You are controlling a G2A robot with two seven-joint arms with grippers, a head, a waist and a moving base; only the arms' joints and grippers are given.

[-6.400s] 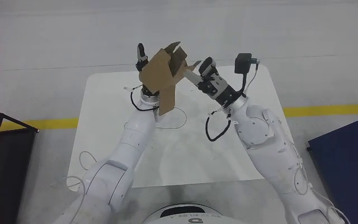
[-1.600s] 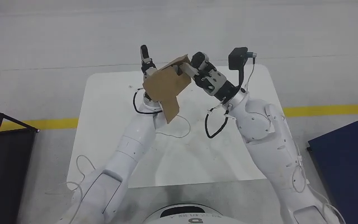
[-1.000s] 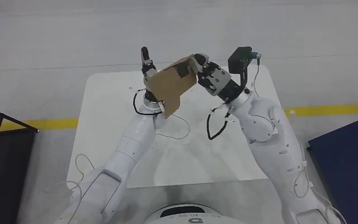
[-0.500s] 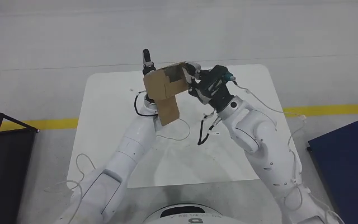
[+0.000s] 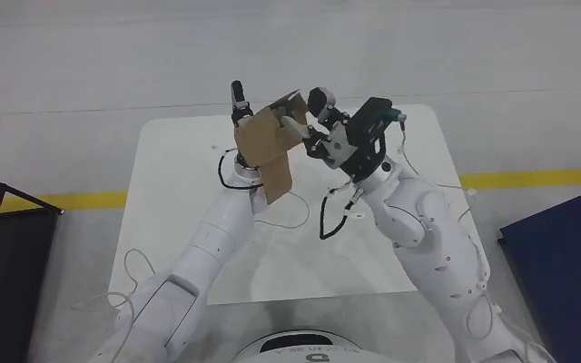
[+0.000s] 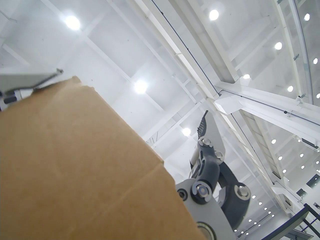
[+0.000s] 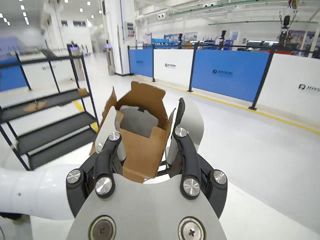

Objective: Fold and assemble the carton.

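Saw brown carton (image 5: 265,143) held up in air over far part of white worktop (image 5: 182,218), clear of surface, betw. both arms. Found it part-folded: long panel hanging down twd worktop, open end w/ loose flaps turned twd right arm. Spotted left tool (image 5: 240,102) against carton's left side, near upper end. Found it spread open, w/ cardboard panel blocking most of left wrist cam. Saw right tool (image 7: 146,108) at open end, fingers (image 7: 190,121) spread wide, one each side of end flaps, short flap lying betw. them. Couldn't judge pad contact w/ cardboard. Looked into carton via right wrist cam: hollow, sth grey inside, ragged flap edges standing up. Noted thin cable (image 5: 292,210) looped on worktop below carton. Noted black shelf rack (image 7: 50,126) & blue-white barriers (image 7: 225,73) in hall behind, well apart from arms. Noted yellow floor line (image 5: 517,178) either side of worktop too.
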